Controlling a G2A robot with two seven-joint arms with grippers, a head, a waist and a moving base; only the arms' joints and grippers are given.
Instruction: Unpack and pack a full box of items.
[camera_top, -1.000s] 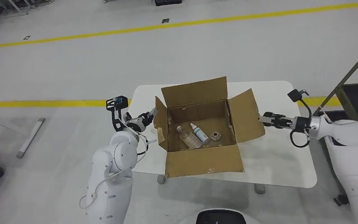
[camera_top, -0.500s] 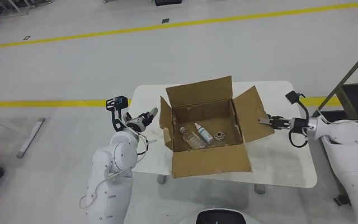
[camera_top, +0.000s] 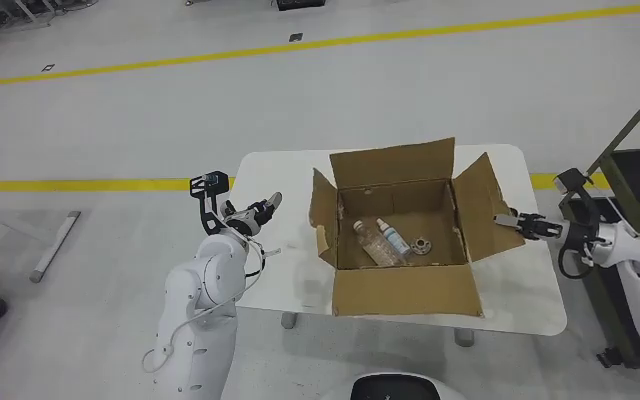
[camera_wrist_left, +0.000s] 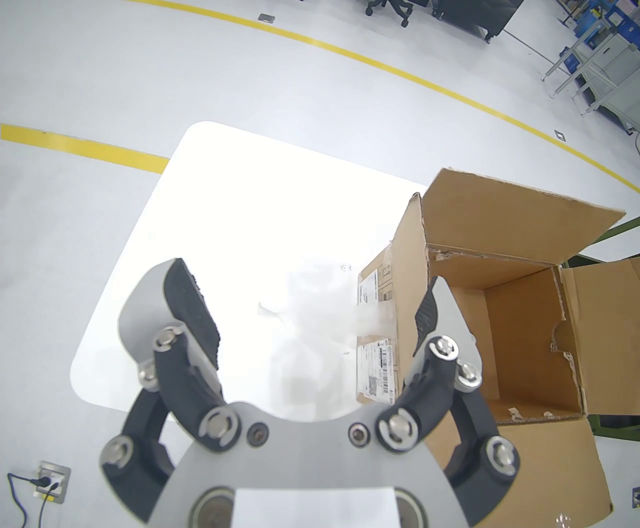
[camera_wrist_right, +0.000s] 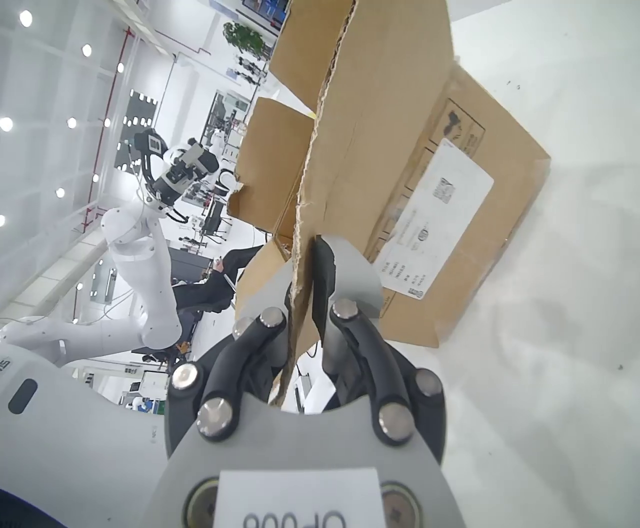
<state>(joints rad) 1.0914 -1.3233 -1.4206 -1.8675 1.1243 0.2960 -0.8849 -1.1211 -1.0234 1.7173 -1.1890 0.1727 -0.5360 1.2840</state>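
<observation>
Cardboard box (camera_top: 405, 291) dragged rightward by clamped right pincer (camera_top: 503, 221).

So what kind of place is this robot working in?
Probably a factory hall or robotics test lab: a wide pale floor marked with yellow lines, metal shelving racks at the edge, and a white rounded table carrying an open brown cardboard box.

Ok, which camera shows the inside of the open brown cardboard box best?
The top view: it looks straight down to the brown cardboard box's floor. The left wrist view catches inner walls; the right wrist view, its labelled outside.
</observation>
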